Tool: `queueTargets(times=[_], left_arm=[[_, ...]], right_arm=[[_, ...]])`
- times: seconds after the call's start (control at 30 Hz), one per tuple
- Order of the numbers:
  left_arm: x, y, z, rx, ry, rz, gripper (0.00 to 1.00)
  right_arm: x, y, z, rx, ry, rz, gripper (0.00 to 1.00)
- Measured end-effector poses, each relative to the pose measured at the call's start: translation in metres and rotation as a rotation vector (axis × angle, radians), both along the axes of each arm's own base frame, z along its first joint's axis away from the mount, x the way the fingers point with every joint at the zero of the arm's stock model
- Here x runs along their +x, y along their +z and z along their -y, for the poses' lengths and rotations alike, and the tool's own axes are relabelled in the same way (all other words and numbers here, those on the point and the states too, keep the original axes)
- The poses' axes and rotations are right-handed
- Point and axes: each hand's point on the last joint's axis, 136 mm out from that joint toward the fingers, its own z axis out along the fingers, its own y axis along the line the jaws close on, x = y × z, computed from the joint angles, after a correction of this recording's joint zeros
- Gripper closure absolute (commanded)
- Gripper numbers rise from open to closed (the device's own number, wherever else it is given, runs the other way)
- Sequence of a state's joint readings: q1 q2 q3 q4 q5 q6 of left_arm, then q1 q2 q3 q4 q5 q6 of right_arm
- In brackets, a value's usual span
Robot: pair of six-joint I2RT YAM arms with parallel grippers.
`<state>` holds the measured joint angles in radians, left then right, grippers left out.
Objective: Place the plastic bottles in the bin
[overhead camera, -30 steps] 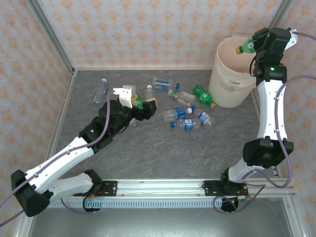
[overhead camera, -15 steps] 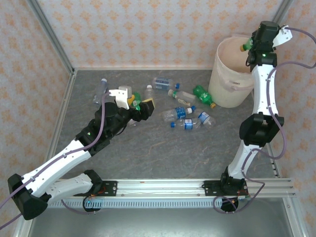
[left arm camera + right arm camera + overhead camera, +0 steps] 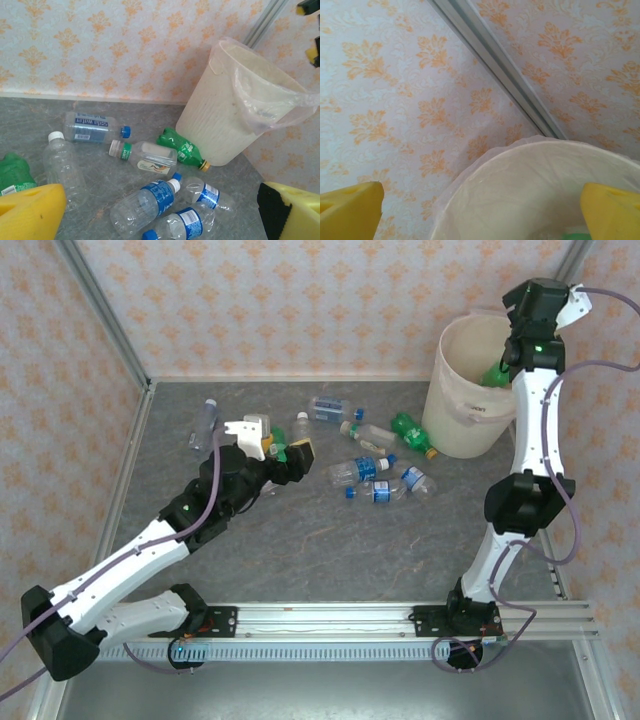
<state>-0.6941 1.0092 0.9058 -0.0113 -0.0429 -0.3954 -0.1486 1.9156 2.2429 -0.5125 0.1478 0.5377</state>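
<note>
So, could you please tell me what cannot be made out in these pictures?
Top external: inside the bin, the right arm covers part of a green bottle.
Left wrist: a second green bottle is cut by the left edge and a yellow pad.
Right wrist: a green patch at the bottom edge, unidentifiable.

Green bottle in bin half hidden by right arm; second green bottle cropped at edge.

Overhead camera looks down; both wrist cameras face the bin.
</note>
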Motion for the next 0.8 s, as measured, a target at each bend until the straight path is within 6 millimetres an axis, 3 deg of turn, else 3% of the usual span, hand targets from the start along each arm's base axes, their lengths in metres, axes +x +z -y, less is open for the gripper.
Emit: queueTargets(times=[0.3, 0.47, 0.63, 0.8], left_arm=[[0.013, -0.031, -0.002, 0.053, 0.063, -0.078, 0.01], [0.02, -0.039, -0.014, 0.081, 0.13, -0.096, 0.01], [0.041, -0.049, -0.048, 0.102, 0.248, -0.148, 0.01], [0.06, -0.062, -0.098, 0.128, 0.392, -0.211, 0.01]], right_arm=[[-0.055, 0.042, -0.049, -0.004, 0.124, 0.067, 0.0], [-0.086, 0.036, -0.08, 0.01, 0.22, 0.075, 0.0], [-0.102, 0.022, -0.102, 0.026, 0.321, 0.065, 0.0], [-0.116, 0.007, -0.127, 0.03, 0.448, 0.052, 0.0]])
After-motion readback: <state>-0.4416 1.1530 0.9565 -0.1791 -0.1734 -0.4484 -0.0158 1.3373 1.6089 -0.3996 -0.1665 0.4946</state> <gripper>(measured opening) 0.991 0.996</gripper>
